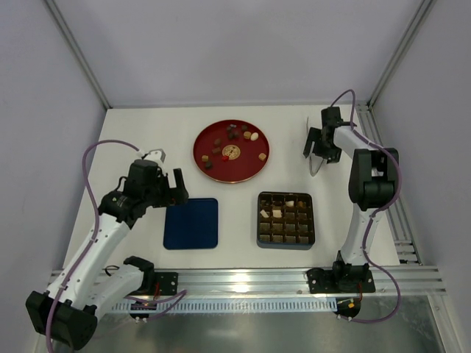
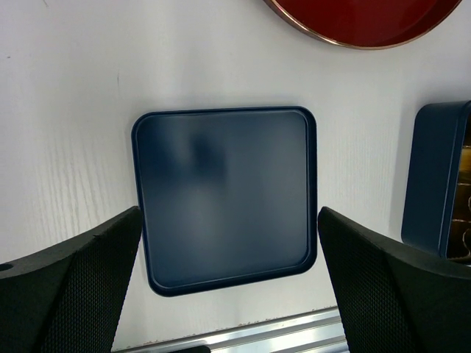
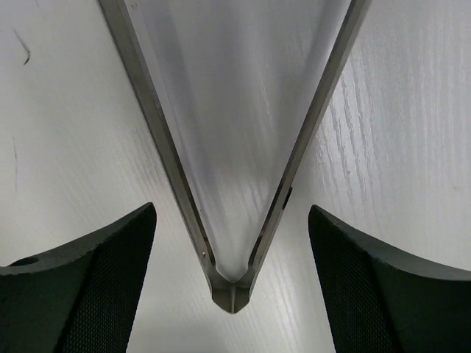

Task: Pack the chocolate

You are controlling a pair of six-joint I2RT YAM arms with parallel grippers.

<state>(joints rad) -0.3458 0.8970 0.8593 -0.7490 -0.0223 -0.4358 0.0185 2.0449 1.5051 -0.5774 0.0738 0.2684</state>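
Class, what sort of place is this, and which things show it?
Probably a robotics test cell: plain panels wall a white table; left arm and right arm bolted to an aluminium rail.

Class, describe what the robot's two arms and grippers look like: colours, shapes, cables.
The left arm and right arm: white links, black joints, a purple cable looping along each. The left gripper and right gripper: two black wedge-shaped fingers with mesh texture.

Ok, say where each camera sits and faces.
Top external: above and behind, looking down at the table; left arm, right arm show.
Left wrist: over the blue lid, looking down; open jaws show.
Right wrist: over the metal tongs, looking down; open jaws show.
Shared: top and left wrist see the lid and red plate.
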